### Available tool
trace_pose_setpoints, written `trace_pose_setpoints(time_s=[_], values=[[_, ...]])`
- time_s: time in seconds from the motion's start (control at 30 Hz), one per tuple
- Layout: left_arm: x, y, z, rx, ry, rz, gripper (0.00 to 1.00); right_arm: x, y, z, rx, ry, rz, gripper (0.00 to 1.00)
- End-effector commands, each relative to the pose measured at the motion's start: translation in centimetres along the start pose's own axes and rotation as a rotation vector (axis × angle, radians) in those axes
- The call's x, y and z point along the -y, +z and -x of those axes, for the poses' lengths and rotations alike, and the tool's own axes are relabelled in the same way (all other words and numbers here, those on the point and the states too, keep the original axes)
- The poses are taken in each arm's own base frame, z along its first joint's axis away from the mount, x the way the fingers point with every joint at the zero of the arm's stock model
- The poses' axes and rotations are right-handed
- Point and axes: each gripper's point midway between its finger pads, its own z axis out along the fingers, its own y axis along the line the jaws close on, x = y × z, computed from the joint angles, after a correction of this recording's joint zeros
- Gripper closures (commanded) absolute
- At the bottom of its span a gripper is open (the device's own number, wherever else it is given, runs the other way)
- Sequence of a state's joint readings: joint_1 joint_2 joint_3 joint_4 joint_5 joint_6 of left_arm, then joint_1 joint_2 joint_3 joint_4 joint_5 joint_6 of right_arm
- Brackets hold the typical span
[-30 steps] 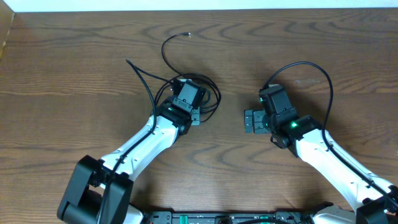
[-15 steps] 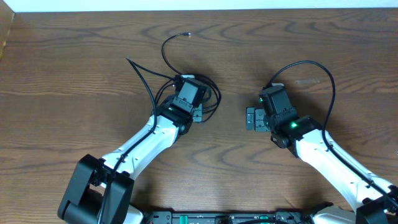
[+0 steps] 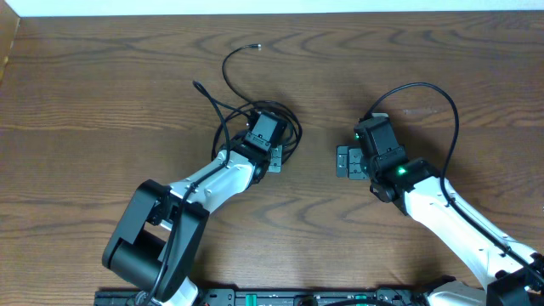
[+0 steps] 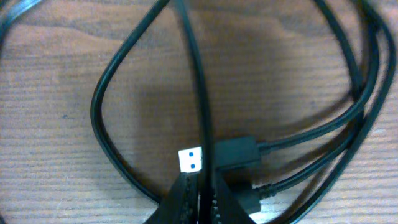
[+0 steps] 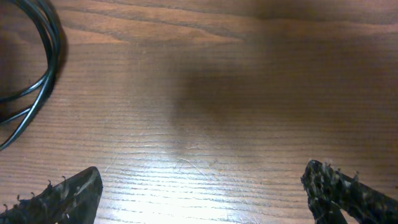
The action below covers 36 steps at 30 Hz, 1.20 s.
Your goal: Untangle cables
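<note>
Pinching one strand of the black cable (image 4: 196, 93), your left gripper (image 4: 200, 186) is showing its two fingers pressed tight together in the left wrist view, with the strand running straight up from between the tips. Just left of that strand, a USB plug (image 4: 190, 160) with a pale, blue-marked tip is lying on the table (image 4: 50, 162). A black plug body (image 4: 237, 151) is sitting on the strand's other side, its cord curving away to the right. From overhead, you are seeing this gripper sitting right over the cable's coil near the middle of the table. One free end (image 3: 255, 47) is reaching toward the far edge. Your right gripper (image 3: 343, 161) is hovering near the coil but apart from it, on its right. Its fingers (image 5: 68, 193) are standing spread wide above the wood, gripping nothing, and the coil's edge is showing at the left of that wrist view.
</note>
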State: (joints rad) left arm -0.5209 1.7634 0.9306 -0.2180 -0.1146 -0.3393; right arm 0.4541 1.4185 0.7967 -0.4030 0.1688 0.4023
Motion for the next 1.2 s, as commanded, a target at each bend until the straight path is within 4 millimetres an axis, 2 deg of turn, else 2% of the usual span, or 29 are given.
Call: trace_pose_setpoints(time_s=[0.0,0.13,0.23,0.3,0.4,0.53,0.67,0.77,0.87,0.97,1.07,1.17], values=[[0.2,-0.5,0.6,0.022,0.002,-0.008,0.92,0.2,0.1,-0.3,-0.003,0.006,-0.016,0.01],[0.2,-1.2,1.0,0.036,-0.001,-0.014,0.92,0.4,0.2,-0.3,-0.002,0.013,-0.026,0.01],[0.2,-2.5,1.5,0.058,-0.006,-0.023,0.92,2.1,0.3,-0.7,0.017,0.117,-0.114,0.01],[0.3,-4.2,2.5,0.100,-0.013,-0.042,0.92,3.4,0.6,-1.5,0.027,0.175,-0.176,0.01],[0.6,-8.5,5.1,0.223,-0.036,-0.094,0.92,4.3,1.3,-2.9,0.018,0.187,-0.196,0.01],[0.7,-14.7,8.1,0.398,-0.069,-0.169,0.92,4.3,1.7,-3.3,0.032,0.196,-0.183,0.01],[0.5,-20.8,10.2,0.566,-0.101,-0.242,0.92,3.5,1.9,-3.1,0.029,0.200,-0.142,0.01],[0.0,-24.9,10.8,0.672,-0.125,-0.288,0.91,3.2,1.9,-3.1,0.028,0.185,-0.126,0.01],[-0.6,-28.1,10.9,0.751,-0.141,-0.317,0.91,1.4,2.0,-2.8,0.019,0.085,-0.033,0.01],[-1.7,-29.9,11.0,0.806,-0.167,-0.299,0.92,-1.0,1.9,-2.4,0.021,-0.007,0.099,0.01],[-2.5,-30.6,11.1,0.834,-0.187,-0.273,0.92,-3.6,1.5,-2.2,0.026,-0.131,0.243,0.01],[-2.6,-30.7,11.1,0.836,-0.188,-0.272,0.91,-7.8,-0.1,-2.9,0.037,-0.335,0.499,0.01]])
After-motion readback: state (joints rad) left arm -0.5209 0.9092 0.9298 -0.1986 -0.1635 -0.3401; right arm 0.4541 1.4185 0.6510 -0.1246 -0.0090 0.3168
